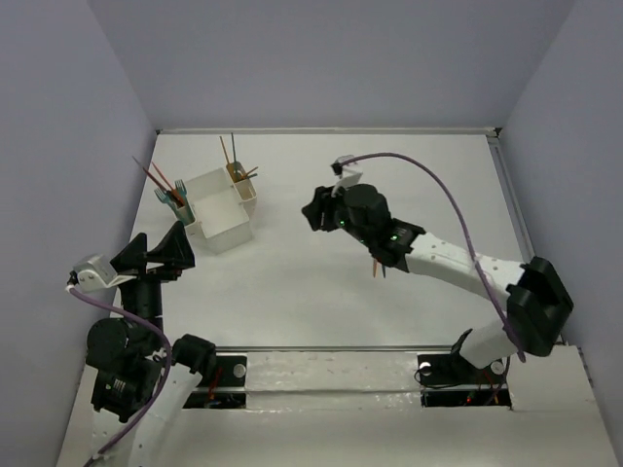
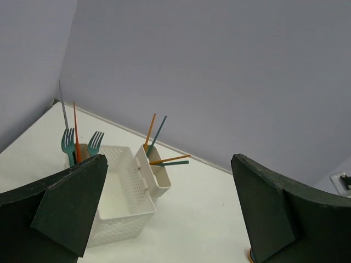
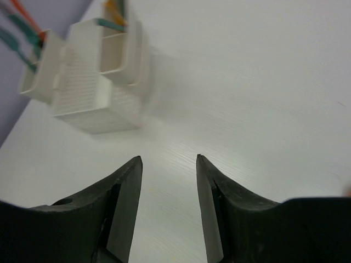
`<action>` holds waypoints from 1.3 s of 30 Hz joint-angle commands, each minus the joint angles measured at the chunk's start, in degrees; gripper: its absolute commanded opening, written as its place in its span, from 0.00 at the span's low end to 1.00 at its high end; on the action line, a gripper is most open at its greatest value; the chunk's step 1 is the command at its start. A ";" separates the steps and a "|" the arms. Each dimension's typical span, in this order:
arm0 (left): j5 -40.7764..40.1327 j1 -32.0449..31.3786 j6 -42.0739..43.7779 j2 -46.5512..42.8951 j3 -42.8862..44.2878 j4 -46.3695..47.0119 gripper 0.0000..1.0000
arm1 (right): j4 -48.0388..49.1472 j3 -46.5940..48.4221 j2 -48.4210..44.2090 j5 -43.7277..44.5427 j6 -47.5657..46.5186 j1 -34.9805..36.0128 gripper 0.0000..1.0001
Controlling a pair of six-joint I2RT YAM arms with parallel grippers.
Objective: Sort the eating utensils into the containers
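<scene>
The white container (image 1: 222, 216) stands at the back left of the table. Its left end compartment holds two teal forks (image 2: 68, 143) and a red stick (image 2: 75, 129). Its right end compartment (image 1: 240, 185) holds orange sticks (image 2: 149, 130) and teal sticks (image 2: 158, 131), and the big middle compartment (image 2: 118, 192) looks empty. My left gripper (image 1: 156, 245) is open and empty, just in front of the container's left end. My right gripper (image 1: 311, 216) is open and empty above the table, to the right of the container (image 3: 90, 93). The handles of an orange spoon and a blue spoon show under the right forearm.
Grey walls close in the table on the left, back and right. A purple cable (image 1: 438, 190) arches over the right arm. A small white piece (image 1: 343, 165) sits at the cable's end behind the right gripper.
</scene>
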 commanded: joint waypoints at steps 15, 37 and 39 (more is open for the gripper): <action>2.50 -1.42 0.12 -0.88 -0.22 1.62 0.99 | -33.07 -15.56 -10.76 -3.07 5.55 -25.12 0.50; 1.62 -2.47 0.38 -1.32 -0.04 1.36 0.99 | -32.89 -4.13 10.25 0.25 1.86 -25.64 0.35; 1.53 -2.47 0.38 -1.41 -0.04 1.36 0.99 | -32.89 -3.60 10.95 0.35 1.59 -25.64 0.32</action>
